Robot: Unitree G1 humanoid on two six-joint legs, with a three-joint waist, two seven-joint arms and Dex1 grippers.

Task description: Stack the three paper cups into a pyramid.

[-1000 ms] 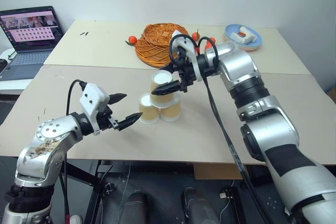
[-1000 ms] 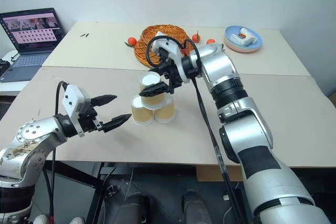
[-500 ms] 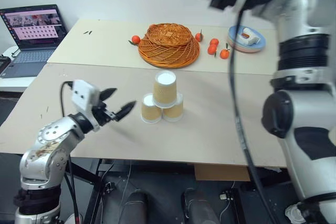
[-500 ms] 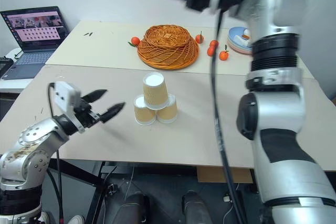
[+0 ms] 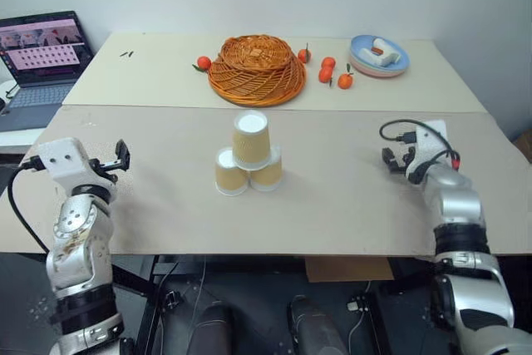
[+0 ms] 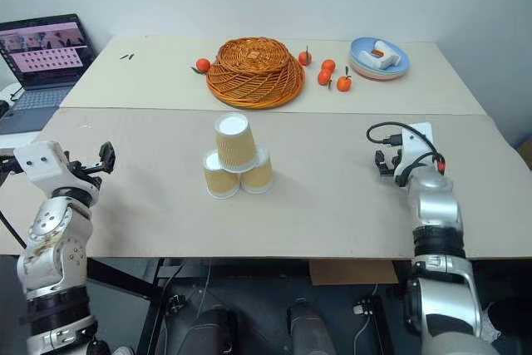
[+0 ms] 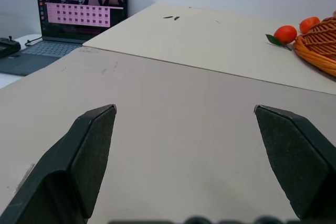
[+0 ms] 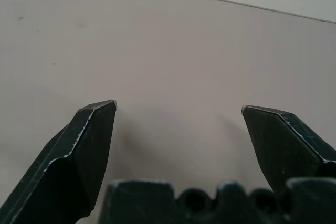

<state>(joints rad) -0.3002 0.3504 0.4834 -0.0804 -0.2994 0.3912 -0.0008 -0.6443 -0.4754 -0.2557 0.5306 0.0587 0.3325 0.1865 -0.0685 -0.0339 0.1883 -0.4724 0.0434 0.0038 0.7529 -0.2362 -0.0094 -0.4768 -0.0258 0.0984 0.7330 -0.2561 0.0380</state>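
Three paper cups (image 5: 247,155) stacked; we judge them light, crushable, best gripped mid-wall. Left gripper (image 7: 184,145), right gripper (image 8: 178,140) wide, empty.

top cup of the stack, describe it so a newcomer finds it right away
On the near table, in front of the upturned wicker basket, three tan paper cups stand upside down in a cluster. The top cup rests on the two lower cups, the only one raised off the table.
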